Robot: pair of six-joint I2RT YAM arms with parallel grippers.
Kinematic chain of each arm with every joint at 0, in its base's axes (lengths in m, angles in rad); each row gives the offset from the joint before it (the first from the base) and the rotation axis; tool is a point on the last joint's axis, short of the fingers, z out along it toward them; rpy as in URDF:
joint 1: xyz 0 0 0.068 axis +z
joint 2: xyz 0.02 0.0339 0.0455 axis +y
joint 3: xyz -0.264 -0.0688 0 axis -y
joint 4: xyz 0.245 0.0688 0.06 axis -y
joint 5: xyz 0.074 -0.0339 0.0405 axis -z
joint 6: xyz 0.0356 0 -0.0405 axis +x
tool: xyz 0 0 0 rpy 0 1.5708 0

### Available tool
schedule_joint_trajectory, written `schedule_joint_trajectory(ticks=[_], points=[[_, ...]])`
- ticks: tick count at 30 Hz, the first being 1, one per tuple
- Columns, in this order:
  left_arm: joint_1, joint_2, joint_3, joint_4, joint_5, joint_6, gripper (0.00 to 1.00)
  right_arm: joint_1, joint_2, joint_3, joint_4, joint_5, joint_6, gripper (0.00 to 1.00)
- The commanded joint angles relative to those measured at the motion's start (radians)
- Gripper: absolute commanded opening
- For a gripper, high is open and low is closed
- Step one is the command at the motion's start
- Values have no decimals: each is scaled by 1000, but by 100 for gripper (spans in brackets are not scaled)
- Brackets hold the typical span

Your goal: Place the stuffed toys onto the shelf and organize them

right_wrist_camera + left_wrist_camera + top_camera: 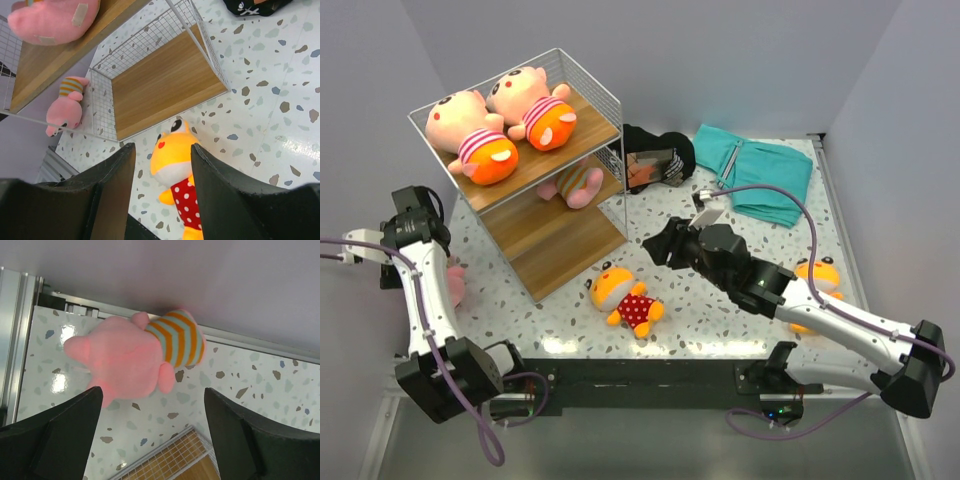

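In the top view the shelf stood at about ten o'clock on the speckled table. Two stuffed toys lay side by side on its top board, one at the left and one just beside it at two o'clock. A third toy lay on the board below, and the bottom board was bare wood. A pink toy in a striped outfit lay on the table against the wall, at nine o'clock from the shelf. The left gripper hung above it with its jaws spread wide, holding nothing. A yellow toy in a red dotted outfit lay at five o'clock from the shelf. The right gripper hovered over it, jaws partly apart and holding nothing. Another orange toy lay partly under the right arm at four o'clock. A green cloth and a black bundle lay at one o'clock.
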State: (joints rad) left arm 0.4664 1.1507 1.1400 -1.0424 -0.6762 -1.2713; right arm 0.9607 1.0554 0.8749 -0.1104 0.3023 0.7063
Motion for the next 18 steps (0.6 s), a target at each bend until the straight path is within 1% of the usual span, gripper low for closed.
schedule_joint_trajectory(ticks=[1,4,6,7,11,18], points=[[14,-2,-58,-12,-52,-109,88,-2,-14,26,-3,-3,15,52],[20,9,-103,-4,-62,-123,90,-4,-18,21,0,-3,19,52],[23,12,-132,2,-83,-160,92,-2,-20,18,-2,-9,18,52],[25,11,-172,16,-86,-169,93,-2,-26,18,-5,-11,18,52],[41,17,-256,157,-40,-139,97,-4,-37,6,-5,-9,19,52],[52,98,-307,179,-11,-184,96,-2,-46,21,-18,6,2,52]])
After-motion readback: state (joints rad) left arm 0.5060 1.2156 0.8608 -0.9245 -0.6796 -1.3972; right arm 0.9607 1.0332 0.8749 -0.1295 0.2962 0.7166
